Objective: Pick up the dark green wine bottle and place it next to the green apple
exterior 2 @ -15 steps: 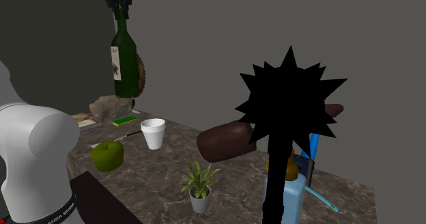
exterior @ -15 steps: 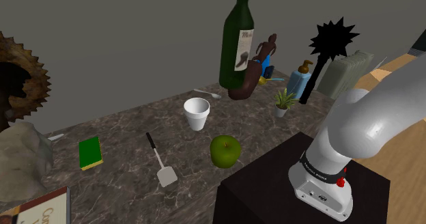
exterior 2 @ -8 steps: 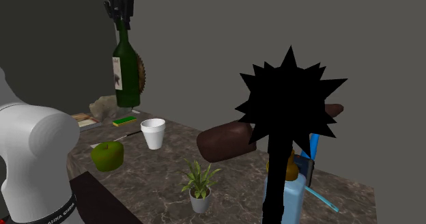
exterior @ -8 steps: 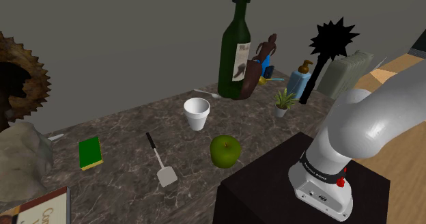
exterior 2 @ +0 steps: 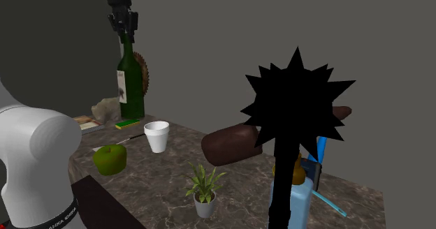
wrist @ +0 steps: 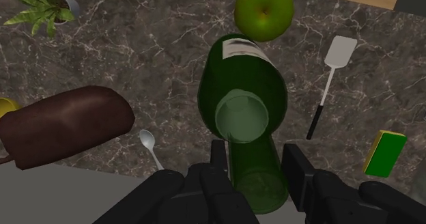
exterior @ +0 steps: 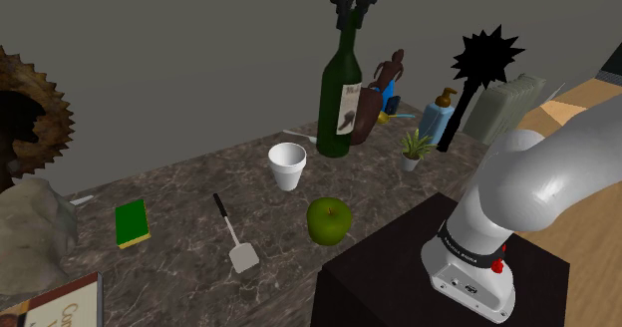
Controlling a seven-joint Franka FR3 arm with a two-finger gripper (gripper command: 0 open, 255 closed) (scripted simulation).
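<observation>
Gripper (wrist: 258, 162) clasps wine bottle (exterior: 337, 106) over dark marbled counter (exterior: 189, 190), grey wall (exterior: 199, 46) behind.

we see our gripper (wrist: 258, 158) clasping the dark green wine bottle (wrist: 242, 93) by its neck, the green apple (wrist: 264, 9) near its base.

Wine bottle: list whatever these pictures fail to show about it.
- Base of the wine bottle: wrist view, hidden under its own body, so contact with the counter is unclear.
- Text on its label: shoulder view, too small to read.
- Upper part of the pincer: shoulder view, cut off by the top edge.
</observation>
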